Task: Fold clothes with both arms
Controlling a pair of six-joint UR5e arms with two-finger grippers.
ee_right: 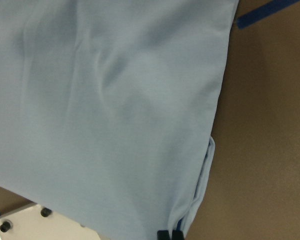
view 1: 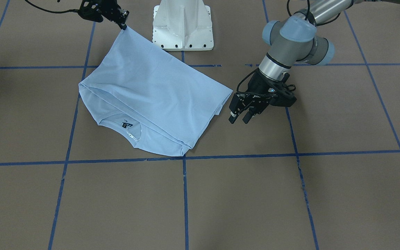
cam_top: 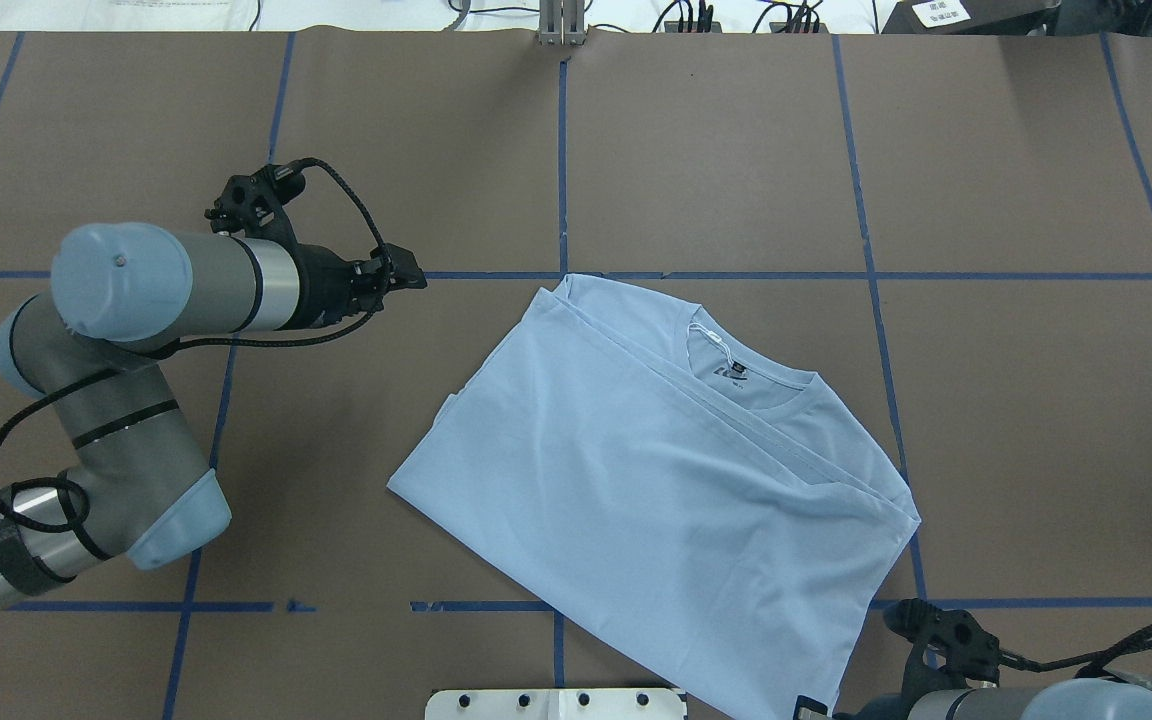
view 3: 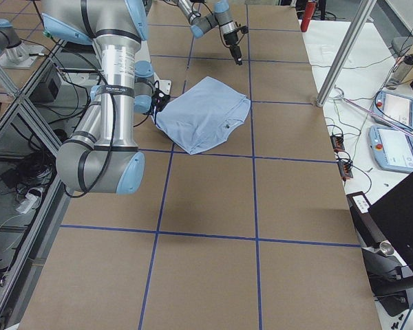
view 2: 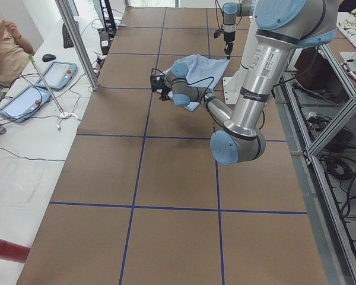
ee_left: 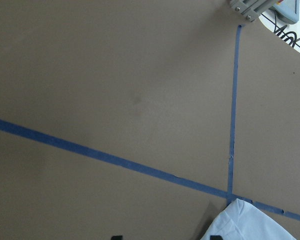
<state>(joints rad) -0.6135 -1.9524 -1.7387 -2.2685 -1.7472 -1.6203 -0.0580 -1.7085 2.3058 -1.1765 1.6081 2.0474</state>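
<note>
Presently, left pincer (cam_top: 408, 276) spread and empty near the T-shirt (cam_top: 636, 480), likely awaiting a grip; T-shirt half-folded mid-bench (cam_top: 736, 150), neck label (cam_top: 731, 375) showing; right pincer (view 1: 124, 25) pinching its raised corner, apparently to draw the fold.

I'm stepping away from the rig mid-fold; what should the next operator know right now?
Left tool: open, empty, beside the T-shirt edge, not touching.
Right tool: shut on a raised T-shirt corner near the pedestal.
T-shirt: on the table, folded over once, neck label showing.
Left to do: lay the held corner down, then likely further folds.
</note>
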